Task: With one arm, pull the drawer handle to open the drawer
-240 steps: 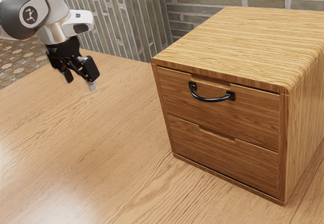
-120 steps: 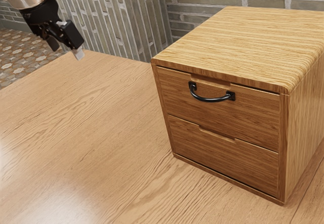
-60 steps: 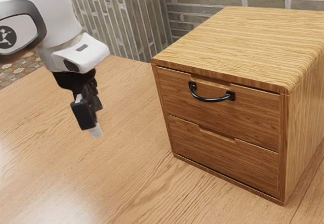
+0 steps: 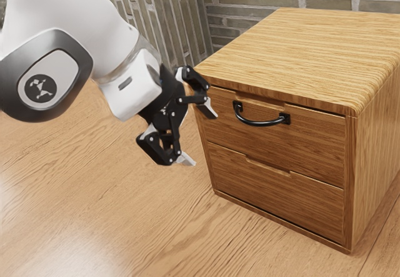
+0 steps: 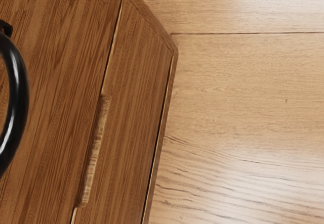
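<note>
- The hand (image 4: 199, 135) is released: its two fingers stand wide apart, one above the other, and nothing is between them
- It hangs just beside the front corner of the cabinet (image 4: 300, 45), above the surface (image 4: 94, 196); it touches nothing, as far as I can tell
- The handle (image 4: 259, 124) sits near the top of the upper drawer (image 4: 275, 146), apart from the hand, toward the exterior view's right
- The drawer looks closed, its front level with the cabinet front
- The handle is a thin black bow (in the wrist view it shows as a dark curve (image 5: 15, 102)); I judge it stiff and smooth, probably metal, so it will not bend but it may slip under a weak grip
- The best place to hold is the middle of the bow, where it stands free of the wood, one finger over it and one under
- Its long axis runs level along the drawer front, both ends fixed in the wood
- The drawer faces the exterior view's lower left; the pull should go straight that way, because a slanted pull may jam it
</note>
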